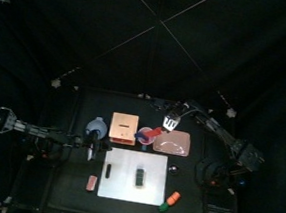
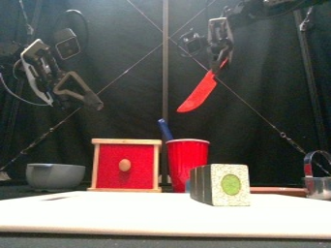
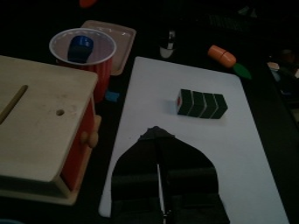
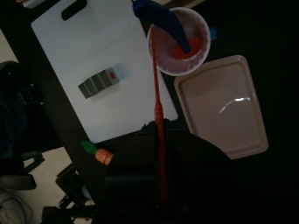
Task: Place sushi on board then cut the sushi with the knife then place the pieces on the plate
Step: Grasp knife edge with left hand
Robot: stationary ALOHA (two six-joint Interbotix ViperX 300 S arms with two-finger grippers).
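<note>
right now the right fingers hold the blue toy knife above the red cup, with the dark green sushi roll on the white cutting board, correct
No: the front view shows the right fingers holding the red toy knife above the red cup; the blue toy knife stands in that cup. The dark green sushi roll is on the white cutting board.

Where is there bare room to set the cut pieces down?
The pink tray is bare all over. The white board is free on both sides of the sushi roll. Crowded: behind the board, where wooden box, red cup and tray stand close, the right gripper holding the red knife above them.
</note>
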